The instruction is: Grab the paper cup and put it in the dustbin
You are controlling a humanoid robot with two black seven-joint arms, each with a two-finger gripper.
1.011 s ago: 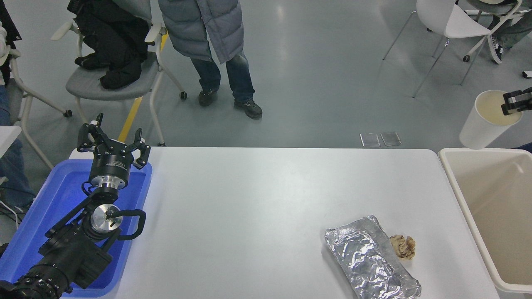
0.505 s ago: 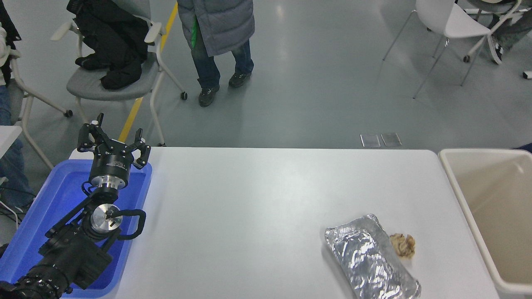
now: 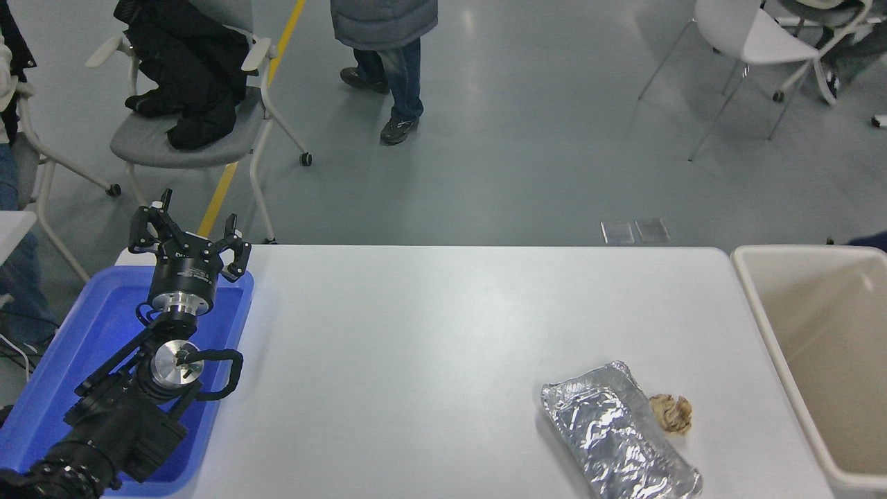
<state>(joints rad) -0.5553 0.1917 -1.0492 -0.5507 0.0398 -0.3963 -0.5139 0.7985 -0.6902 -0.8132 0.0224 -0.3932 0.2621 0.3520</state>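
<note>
Neither paper cup nor right arm shows—only the left gripper (image 3: 188,244) (jaws spread, parked), dustbin (image 3: 762,315) far off: drop seemingly not done yet.

You have a white table (image 3: 443,326) carrying a blue tray (image 3: 69,360) under the parked left gripper (image 3: 186,239), and far to that gripper's right a foil tray (image 3: 613,433) touching a paper wad (image 3: 671,413).

Black left arm (image 3: 104,416) reaching in from the lower left corner, angled up and away from the camera, silver wrist joint catching light. Black left gripper (image 3: 188,235) at its tip, fingers (image 3: 145,225) spread apart, nothing between them. Right arm out of sight.
</note>
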